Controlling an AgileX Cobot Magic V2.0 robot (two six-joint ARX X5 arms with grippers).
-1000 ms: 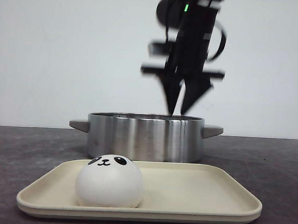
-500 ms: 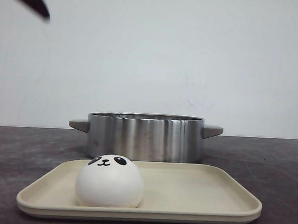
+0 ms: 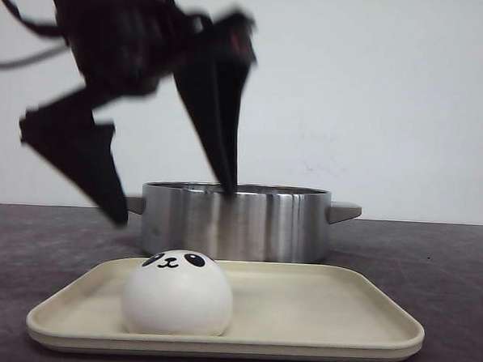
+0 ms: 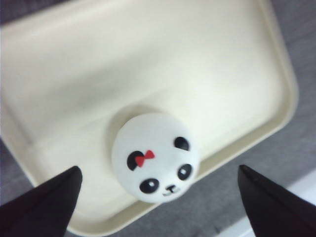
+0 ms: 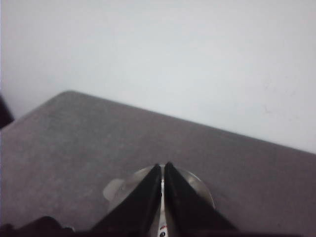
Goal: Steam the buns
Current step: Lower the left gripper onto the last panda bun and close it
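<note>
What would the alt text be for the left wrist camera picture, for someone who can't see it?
Seen from above, a white panda-face bun with a small red bow by one ear sits near one edge of a cream tray. The left gripper hangs open over it, its two dark fingertips spread wide to either side of the bun, touching nothing.

Lab-like setup: bare white wall [image 3: 408, 100], grey tabletop [image 3: 432, 256].

Plain white wall [image 3: 391, 100] fills the bkgd, matte, w/ a few faint scuff marks at mid-right. Dark grey table [image 3: 431, 264] w/ slightly mottled, felt-like surface runs from near edge to the wall; straight horizon line where they meet. Light is even & diffuse, soft shadows only. Right wrist view: same grey tabletop [image 5: 59, 143] & white wall [image 5: 173, 54].
</note>
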